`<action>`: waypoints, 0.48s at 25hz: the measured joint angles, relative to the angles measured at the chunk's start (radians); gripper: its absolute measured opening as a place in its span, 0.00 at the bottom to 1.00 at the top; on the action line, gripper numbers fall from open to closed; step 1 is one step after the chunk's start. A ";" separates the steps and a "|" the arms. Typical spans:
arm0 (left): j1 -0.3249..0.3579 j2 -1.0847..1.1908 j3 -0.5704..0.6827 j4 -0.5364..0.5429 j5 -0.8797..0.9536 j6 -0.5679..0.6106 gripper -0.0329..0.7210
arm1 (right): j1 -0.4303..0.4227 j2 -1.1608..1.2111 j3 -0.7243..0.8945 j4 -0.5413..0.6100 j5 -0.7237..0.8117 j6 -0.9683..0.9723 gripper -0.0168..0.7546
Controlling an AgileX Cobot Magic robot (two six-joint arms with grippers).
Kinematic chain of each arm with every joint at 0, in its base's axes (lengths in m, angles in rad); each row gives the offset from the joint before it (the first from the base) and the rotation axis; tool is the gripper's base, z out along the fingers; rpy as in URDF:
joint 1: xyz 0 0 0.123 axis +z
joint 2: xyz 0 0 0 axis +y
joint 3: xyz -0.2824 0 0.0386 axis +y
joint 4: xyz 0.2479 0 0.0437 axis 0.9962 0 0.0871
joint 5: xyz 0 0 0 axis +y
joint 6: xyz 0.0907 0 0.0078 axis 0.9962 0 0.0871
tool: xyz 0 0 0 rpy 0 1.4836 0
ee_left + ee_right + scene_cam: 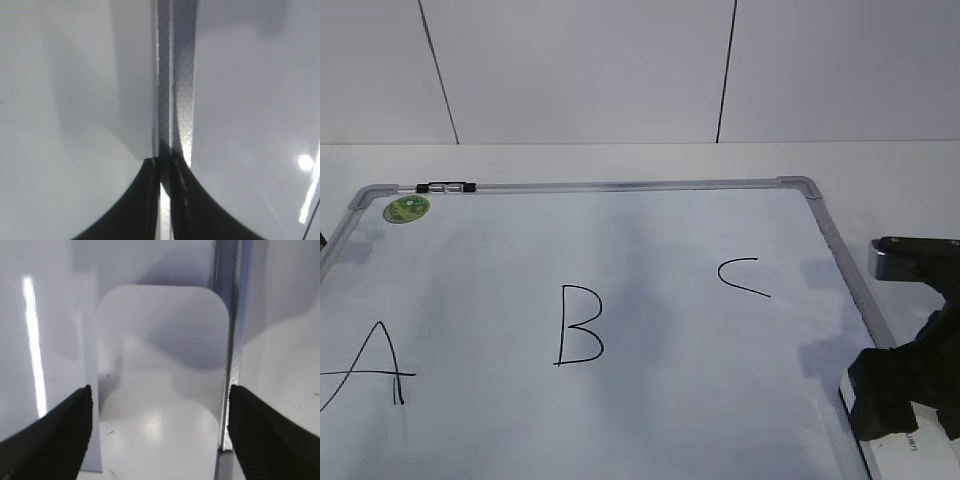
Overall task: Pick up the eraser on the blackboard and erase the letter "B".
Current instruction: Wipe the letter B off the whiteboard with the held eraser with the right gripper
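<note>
Down at the lower right corner of the blackboard [650, 250], the right gripper [160, 435] hangs over the eraser [162, 370] with its two dark fingers [55, 435] spread wide, one on each side of the white block and, as far as the wrist view shows, not pressing on it. The eraser lies flat on the board just beside the grey frame, which runs along its right edge. In the exterior view only a sliver of the eraser [910, 455] shows beneath the black gripper. The letter "B" [578, 325] stands whole in the middle of the board, between the "A" [370, 365] and the curved "C" [742, 277], well apart from the eraser. A round green sticker [407, 208] sits in the far left corner. The left gripper [165, 200] has its fingers pressed together, holding nothing, above the frame [175, 90] at the board's edge.
</note>
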 joint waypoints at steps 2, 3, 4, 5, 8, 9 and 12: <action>0.000 0.000 0.000 0.000 0.000 0.000 0.08 | 0.000 0.016 0.000 -0.002 -0.009 0.000 0.84; 0.000 0.000 0.000 -0.002 0.000 0.000 0.08 | 0.000 0.029 0.000 -0.002 -0.014 0.000 0.84; 0.000 0.000 0.000 -0.002 0.000 0.000 0.08 | 0.000 0.039 0.000 -0.002 -0.014 0.000 0.84; 0.000 0.000 0.000 -0.002 0.000 0.000 0.08 | 0.000 0.051 0.000 -0.002 -0.016 0.000 0.84; 0.000 0.000 0.000 -0.002 0.000 0.000 0.08 | 0.000 0.066 0.000 -0.004 -0.018 0.000 0.83; 0.000 0.000 0.000 -0.002 0.000 0.000 0.08 | 0.000 0.068 0.000 -0.004 -0.018 0.000 0.83; 0.000 0.000 0.000 -0.002 0.000 0.000 0.08 | 0.000 0.068 -0.001 -0.004 -0.018 0.000 0.77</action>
